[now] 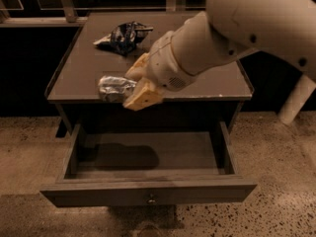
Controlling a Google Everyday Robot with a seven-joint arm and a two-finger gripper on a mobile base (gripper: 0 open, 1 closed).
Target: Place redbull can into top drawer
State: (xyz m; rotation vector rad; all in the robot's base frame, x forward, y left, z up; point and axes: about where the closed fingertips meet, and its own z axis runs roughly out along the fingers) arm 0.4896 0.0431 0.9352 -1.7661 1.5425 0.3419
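The top drawer (148, 193) stands open below the counter (74, 75). At the counter's front edge, left of middle, the gripper (135, 83) is clamped on the redbull can (114, 88), which lies sideways. A snack bag (123, 35) sits near the back edge.
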